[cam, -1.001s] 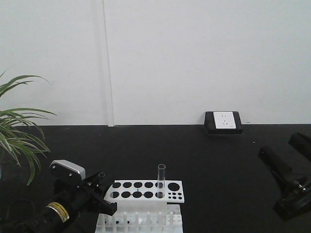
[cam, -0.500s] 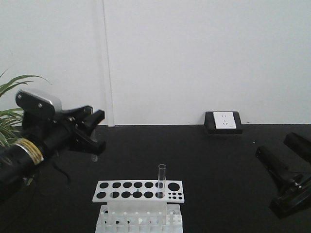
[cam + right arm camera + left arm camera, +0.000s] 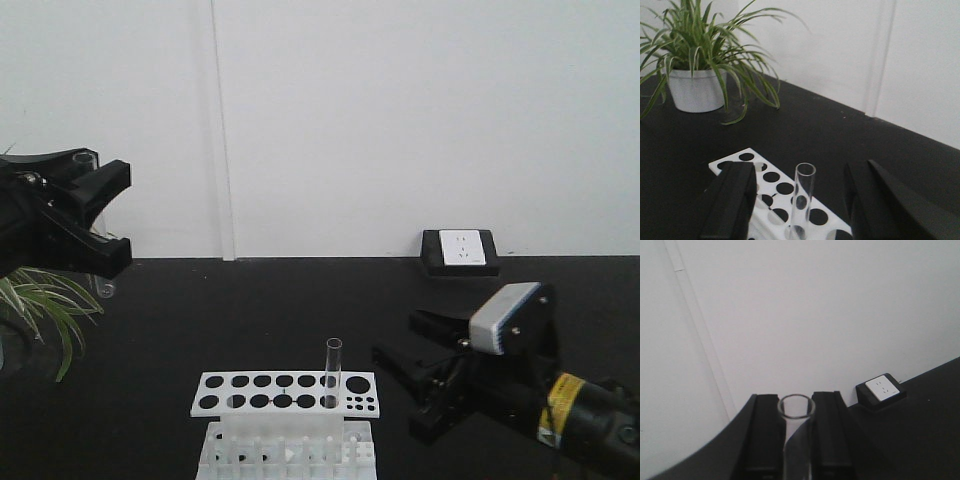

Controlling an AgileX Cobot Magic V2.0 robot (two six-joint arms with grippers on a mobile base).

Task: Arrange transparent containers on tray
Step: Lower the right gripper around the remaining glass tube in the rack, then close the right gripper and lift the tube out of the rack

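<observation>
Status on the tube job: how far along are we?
Done: nothing visibly placed; the tray is in no view. In hand: the left gripper is raised, jaws shut on one tube. The right gripper sits low to the right of the rack, jaws open, aimed at the second tube, which stands in a rack hole, not gripped. Left: grasp that tube and set both on the tray.
</observation>
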